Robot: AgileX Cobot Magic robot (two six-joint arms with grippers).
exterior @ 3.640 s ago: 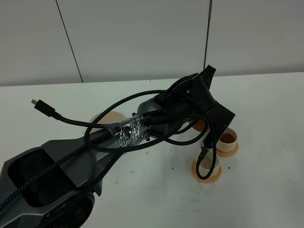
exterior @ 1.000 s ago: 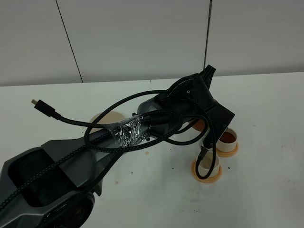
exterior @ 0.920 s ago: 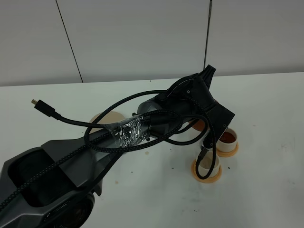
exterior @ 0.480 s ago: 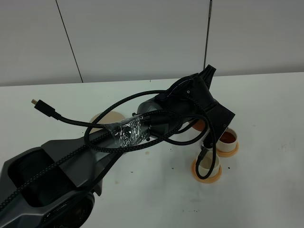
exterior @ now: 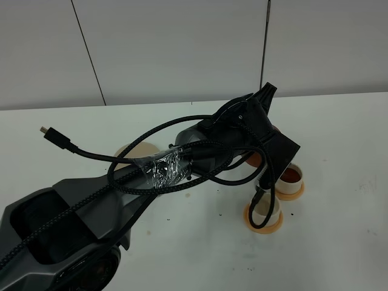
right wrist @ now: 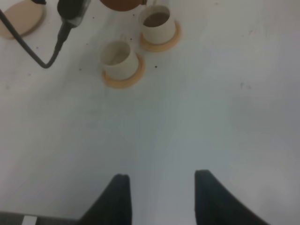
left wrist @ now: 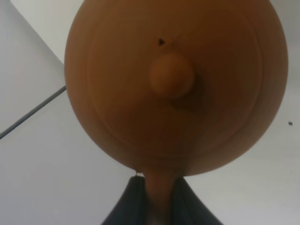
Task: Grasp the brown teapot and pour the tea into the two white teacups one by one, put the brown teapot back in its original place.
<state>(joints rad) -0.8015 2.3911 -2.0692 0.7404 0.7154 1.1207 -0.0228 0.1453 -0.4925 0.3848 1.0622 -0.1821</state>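
Note:
The brown teapot (left wrist: 140, 93) fills the left wrist view, lid knob facing the camera. My left gripper (left wrist: 159, 190) is shut on its loop handle. From the high camera only slivers of the teapot (exterior: 253, 159) show under my left wrist, held above the table just left of the far white teacup (exterior: 291, 176), which holds brown tea. The near white teacup (exterior: 265, 209) looks empty inside. Both teacups stand on orange coasters. My right gripper (right wrist: 161, 197) hangs open over bare table, well short of the near teacup (right wrist: 118, 57) and the far teacup (right wrist: 157, 21).
The round cream-beige saucer (exterior: 129, 151) lies bare at the left, partly behind my left arm. A loose black cable with a plug (exterior: 51, 136) loops off that arm above the table. Small dark specks dot the white table (exterior: 339, 242) around the cups.

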